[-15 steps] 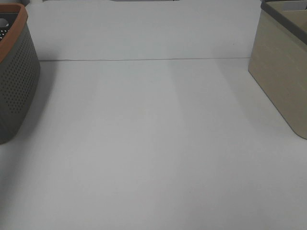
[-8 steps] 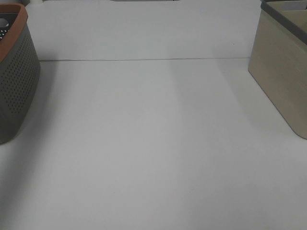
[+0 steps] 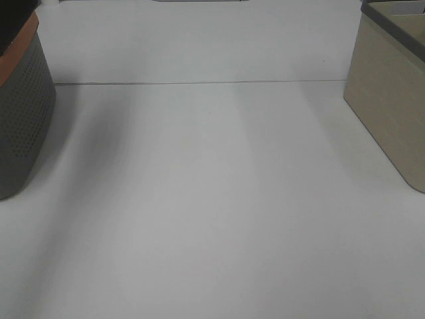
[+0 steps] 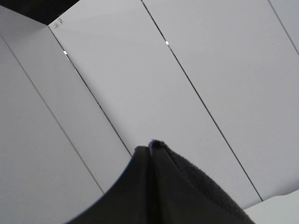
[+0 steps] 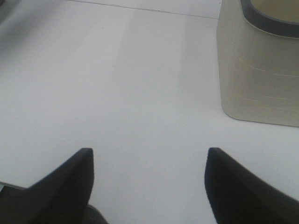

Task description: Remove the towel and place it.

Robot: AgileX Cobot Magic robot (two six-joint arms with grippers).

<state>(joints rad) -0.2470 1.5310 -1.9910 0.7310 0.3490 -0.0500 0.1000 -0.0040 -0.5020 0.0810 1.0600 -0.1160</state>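
Left wrist view: the left tool [image 4: 150, 145] has its two jaws pressed together at the tips, clamping the towel [image 4: 202, 185]. The towel is a black terry cloth whose looped pile shows along one side of the jaws. Behind the tool lie pale flat panels [image 4: 154, 70] divided by thin dark seams. The rest of the towel is out of frame.

Right wrist view: the right tool [image 5: 149, 151] is spread wide and holds nothing. It hangs above the bare white desk [image 5: 117, 84], with a beige bin [image 5: 257, 70] with a grey rim near it.

Exterior high view: neither tool is clearly visible. A grey perforated basket [image 3: 26, 126] with an orange rim stands at the left edge of the desk [image 3: 212, 199], and the beige bin [image 3: 388, 100] stands at the right edge, well apart from it. A black mass covers the basket's opening at the frame corner; whether it is cloth or arm cannot be told.
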